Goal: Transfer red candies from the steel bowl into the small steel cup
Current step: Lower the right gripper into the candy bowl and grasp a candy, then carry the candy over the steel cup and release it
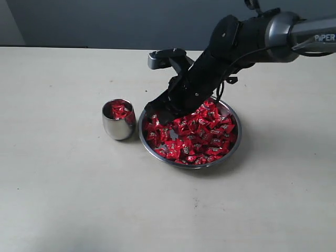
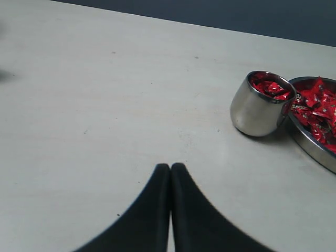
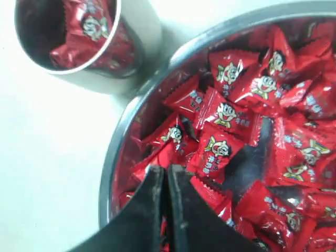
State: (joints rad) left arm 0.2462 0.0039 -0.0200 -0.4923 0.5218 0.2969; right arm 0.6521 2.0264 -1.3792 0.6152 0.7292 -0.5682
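Note:
The steel bowl (image 1: 185, 164) sits mid-table, heaped with red candies (image 1: 202, 137). Just to its left, rim against rim, stands the small steel cup (image 1: 118, 127) with a few red candies inside (image 1: 120, 110). My right gripper (image 1: 158, 113) hangs low over the bowl's left side; in the right wrist view its fingers (image 3: 164, 171) are shut just above the candies (image 3: 226, 113) near the bowl's rim (image 3: 112, 157), and a red candy is pinched at the tips. The cup (image 3: 140, 32) lies beyond the rim. My left gripper (image 2: 170, 167) is shut and empty over bare table, away from the cup (image 2: 255, 113) and bowl (image 2: 311, 146).
The pale tabletop (image 1: 63, 189) spreads wide on all sides of the bowl and cup. A dark wall runs behind the table's far edge (image 1: 79, 48). The right arm's dark body (image 1: 231, 47) slopes down over the back of the bowl.

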